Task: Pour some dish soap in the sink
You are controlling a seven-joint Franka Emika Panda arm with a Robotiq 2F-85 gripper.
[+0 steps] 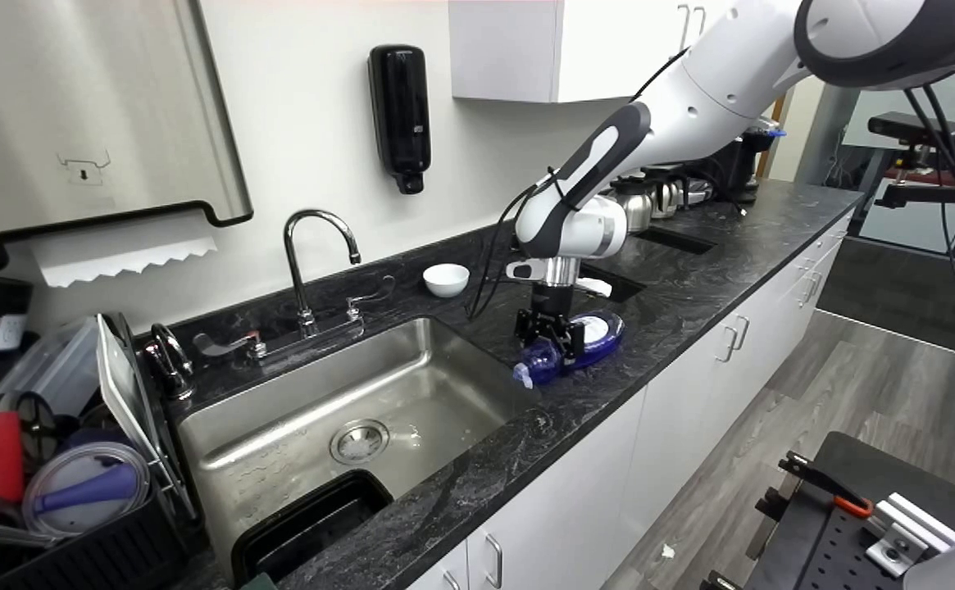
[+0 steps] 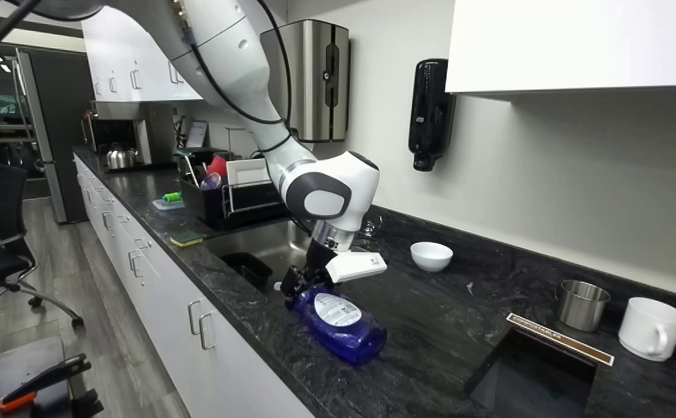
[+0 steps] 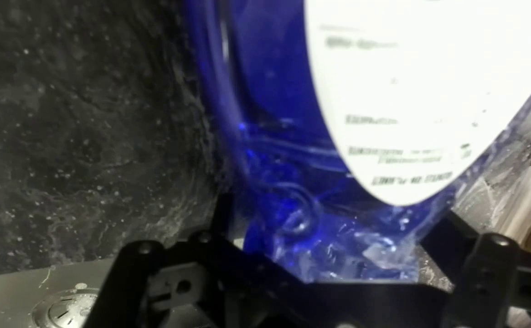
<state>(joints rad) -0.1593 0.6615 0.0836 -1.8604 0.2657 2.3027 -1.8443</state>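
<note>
In the wrist view the gripper (image 3: 331, 221) rises from the bottom of the frame, its jaws fully apart at either side of the dish soap (image 3: 311, 132), by the bottle's neck; it does not have that end clasped. The bottle lies on its side right of centre in an exterior view, its pale cap (image 1: 523, 376) pointing left toward the sink (image 1: 436, 393), at or just over the right-hand rim; which, I cannot say. Its underside touches the counter (image 2: 430, 348).

I judge the grasp not yet closed and the pour not yet begun: no stream shows at the cap, no blue around the drain (image 1: 360, 442) below centre. Whether the cap is open is too small to tell. What likely remains is gripping the bottle, bringing it farther over the basin and raising the base so that some soap runs out.
</note>
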